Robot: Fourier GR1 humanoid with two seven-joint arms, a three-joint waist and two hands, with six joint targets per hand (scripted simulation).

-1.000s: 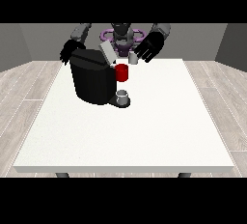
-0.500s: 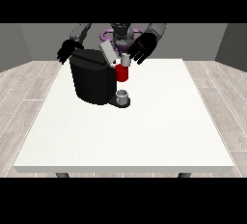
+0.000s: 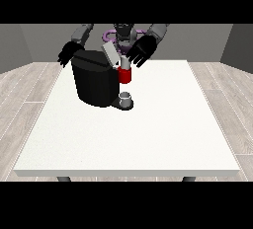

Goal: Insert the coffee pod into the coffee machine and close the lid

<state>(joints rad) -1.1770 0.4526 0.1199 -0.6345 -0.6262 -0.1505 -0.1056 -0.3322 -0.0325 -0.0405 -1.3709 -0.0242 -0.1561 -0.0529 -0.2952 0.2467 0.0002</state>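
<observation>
A black coffee machine (image 3: pixel 95 82) stands on the white table (image 3: pixel 128 134) at the back left. Its grey lid (image 3: pixel 111 55) is tilted up at the machine's top right. A red brewing head (image 3: pixel 125 72) sticks out at the machine's right, above a small grey cup (image 3: pixel 126 99) on the drip base. The hand at the view's right (image 3: pixel 141 50) holds the grey coffee pod just right of the lid, fingers pointing down. The hand at the view's left (image 3: pixel 69 53) hangs behind the machine's left top corner with relaxed fingers. I see the coffee pod upright at the top of the red head.
The robot's torso (image 3: pixel 122 34) stands behind the table's far edge. The table's front edge (image 3: pixel 128 172) runs along the bottom of the scene, over a wooden floor.
The hand at the view's right has moved left and down, closer to the raised lid. The hand at the view's left has moved slightly left; the machine has stayed put.
</observation>
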